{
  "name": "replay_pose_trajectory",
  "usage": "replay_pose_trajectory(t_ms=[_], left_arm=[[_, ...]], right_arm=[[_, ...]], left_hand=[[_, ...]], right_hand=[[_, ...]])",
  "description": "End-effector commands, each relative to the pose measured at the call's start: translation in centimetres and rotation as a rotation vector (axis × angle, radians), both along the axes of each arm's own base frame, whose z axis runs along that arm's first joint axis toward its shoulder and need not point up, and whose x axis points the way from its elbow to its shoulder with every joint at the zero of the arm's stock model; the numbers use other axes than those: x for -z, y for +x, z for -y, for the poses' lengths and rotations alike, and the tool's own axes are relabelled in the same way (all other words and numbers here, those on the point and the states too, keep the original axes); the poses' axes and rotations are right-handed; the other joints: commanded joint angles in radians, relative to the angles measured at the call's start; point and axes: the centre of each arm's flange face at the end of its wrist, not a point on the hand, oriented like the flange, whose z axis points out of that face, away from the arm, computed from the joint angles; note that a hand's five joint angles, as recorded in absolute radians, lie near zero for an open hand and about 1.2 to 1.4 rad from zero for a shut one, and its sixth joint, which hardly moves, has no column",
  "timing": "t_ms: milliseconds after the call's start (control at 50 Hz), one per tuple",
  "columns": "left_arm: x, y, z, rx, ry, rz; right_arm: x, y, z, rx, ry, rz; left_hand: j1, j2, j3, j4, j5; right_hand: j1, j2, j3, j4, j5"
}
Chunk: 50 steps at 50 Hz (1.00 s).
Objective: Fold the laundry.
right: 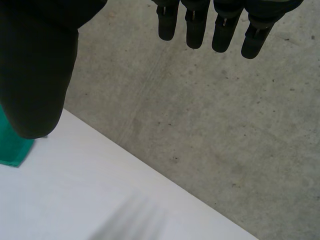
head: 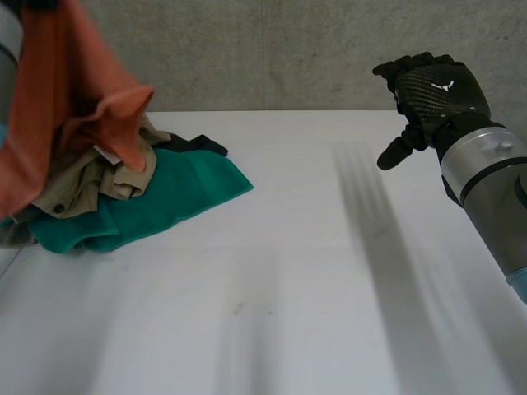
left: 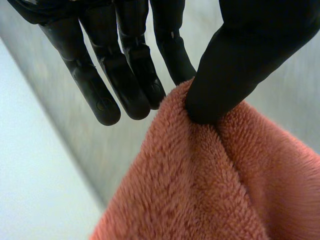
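The left robot hand (left: 125, 75) pinches an orange towel (left: 200, 185): its thumb digs into the plush pile near the cloth's upper edge, and the straight fingers (left: 102, 100) stand just behind that edge. From this grip the towel hangs lengthwise downward, a soft crease running down from the thumb. In the head view the orange towel (head: 49, 107) drapes at the table's left side in front of a laundry heap, 1 lower corner jutting toward the table's middle; whether it touches the heap cannot be told. The heap holds a crumpled khaki garment (head: 90, 185), a fuzzy green cloth (head: 173, 193) spread flat beneath it, and a dark garment (head: 198, 144) at the back. The right robot hand (head: 432, 90) hovers well apart above the white table (head: 313, 271), fingers (right: 192, 30) straight, thumb spread wide, holding nothing, before a grey concrete wall (head: 288, 49)
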Motion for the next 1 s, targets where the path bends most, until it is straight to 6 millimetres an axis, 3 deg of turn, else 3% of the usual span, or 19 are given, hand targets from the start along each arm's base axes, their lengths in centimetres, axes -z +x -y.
replay_pose_trajectory(t_ms=[20,100,180,220,240,300,320,400,420,440,520,600,680,740,860,920,1000], left_arm=[[-5.6,-4.1,-6.9,0.291,-0.075,-0.189],[-5.1,-7.6,-9.5,0.422,-0.037,-0.218],[-0.6,-11.0,-9.5,0.484,0.084,-0.192],[3.3,-12.5,-8.8,0.492,0.188,-0.156],[6.5,-13.3,-8.3,0.486,0.264,-0.118],[11.5,-14.4,-8.3,0.472,0.378,-0.031],[14.4,-15.0,-8.4,0.461,0.434,0.041],[19.5,-16.2,-9.2,0.449,0.517,0.196],[20.1,-16.3,-9.4,0.448,0.528,0.216],[20.3,-16.5,-9.8,0.453,0.532,0.231],[18.3,-16.3,-10.1,0.457,0.500,0.208],[14.7,-15.6,-11.0,0.454,0.435,0.179],[13.8,-14.2,-12.5,0.424,0.446,0.174],[14.6,-13.1,-14.2,0.406,0.497,0.192],[19.5,-11.0,-18.4,0.410,0.657,0.275],[21.6,-10.7,-19.7,0.427,0.697,0.302],[23.8,-11.2,-19.9,0.442,0.695,0.316]], right_arm=[[-0.8,-0.5,0.1,0.013,-0.020,0.007],[-1.3,-1.5,0.7,0.045,-0.033,0.016],[-1.8,-2.2,1.0,0.068,-0.049,0.022],[-2.0,-2.4,1.2,0.078,-0.055,0.022],[-2.2,-2.8,1.5,0.090,-0.060,0.025],[-2.3,-3.3,2.0,0.108,-0.064,0.024],[-2.4,-3.5,2.1,0.113,-0.067,0.025],[-2.5,-3.7,2.4,0.093,-0.065,0.021],[-2.6,-3.6,2.4,0.082,-0.065,0.019],[-2.5,-3.5,2.3,0.058,-0.062,0.013],[-2.2,-3.1,1.9,0.001,-0.035,-0.020],[-1.7,-2.9,1.6,-0.033,0.015,-0.070],[-0.2,-2.7,1.5,-0.054,0.085,-0.158],[1.6,-2.4,0.9,-0.086,0.131,-0.292],[4.8,-2.4,0.8,-0.132,0.182,-0.449],[6.9,-2.3,0.8,-0.156,0.219,-0.488],[9.3,-1.7,1.2,-0.199,0.223,-0.482]], left_hand=[[0.243,0.203,0.209,0.199,0.270],[0.243,0.203,0.209,0.199,0.270],[0.243,0.203,0.209,0.199,0.270],[0.243,0.203,0.209,0.199,0.270],[0.243,0.203,0.209,0.199,0.270],[0.243,0.203,0.209,0.199,0.270],[0.243,0.203,0.209,0.199,0.270],[0.243,0.203,0.209,0.199,0.270],[0.243,0.203,0.209,0.199,0.270],[0.095,0.055,0.061,0.052,0.122],[-0.761,-0.801,-0.795,-0.805,-0.734],[-0.828,-0.868,-0.862,-0.872,-0.801],[-0.823,-0.862,-0.856,-0.866,-0.796],[-0.820,-0.859,-0.853,-0.863,-0.793],[-0.729,-0.768,-0.763,-0.772,-0.702],[-0.650,-0.689,-0.684,-0.693,-0.623],[-0.623,-0.662,-0.657,-0.666,-0.596]], right_hand=[[-0.053,-0.035,-0.034,-0.035,-0.048],[-0.053,-0.035,-0.034,-0.035,-0.048],[-0.053,-0.035,-0.034,-0.035,-0.048],[-0.053,-0.035,-0.034,-0.035,-0.048],[-0.053,-0.035,-0.034,-0.035,-0.048],[-0.053,-0.035,-0.034,-0.035,-0.048],[-0.053,-0.035,-0.034,-0.035,-0.048],[-0.053,-0.035,-0.034,-0.035,-0.048],[-0.053,-0.035,-0.034,-0.035,-0.048],[-0.053,-0.035,-0.034,-0.035,-0.048],[-0.053,-0.035,-0.034,-0.035,-0.048],[-0.053,-0.035,-0.034,-0.035,-0.048],[-0.053,-0.035,-0.034,-0.035,-0.048],[-0.053,-0.035,-0.034,-0.035,-0.048],[-0.053,-0.035,-0.034,-0.035,-0.048],[-0.005,0.013,0.014,0.013,0.001],[0.083,0.101,0.102,0.101,0.089]])
